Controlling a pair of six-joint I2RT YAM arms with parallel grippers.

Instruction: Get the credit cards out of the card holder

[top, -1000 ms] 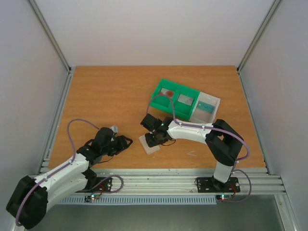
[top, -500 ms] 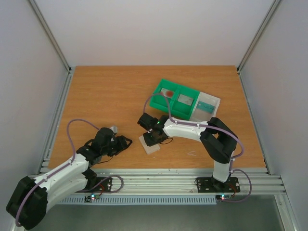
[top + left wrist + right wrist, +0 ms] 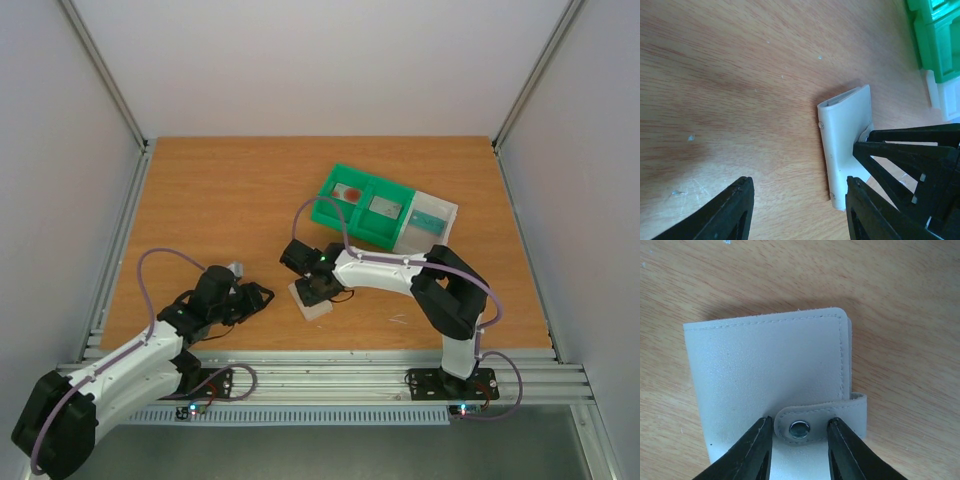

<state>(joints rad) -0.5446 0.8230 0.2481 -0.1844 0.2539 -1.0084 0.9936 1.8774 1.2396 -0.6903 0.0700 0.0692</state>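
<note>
Two black fingers of the right gripper (image 3: 800, 421) straddle the round metal snap stud (image 3: 799, 429) on the closure tab (image 3: 845, 407) of the small pale beige stitched card holder (image 3: 765, 365), lying shut on the brown wooden table (image 3: 220, 200); their gap is narrow, clamping nothing. Unfastening is the step in hand: next, pinch that tab and peel it up (the left gripper (image 3: 799, 182), parted wide and empty, hovers near it). No credit cards show; presumably they sit inside.

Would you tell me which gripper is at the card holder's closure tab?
The right gripper, poised over the snapped tab of the card holder; the left gripper hangs open, apart from it.
</note>
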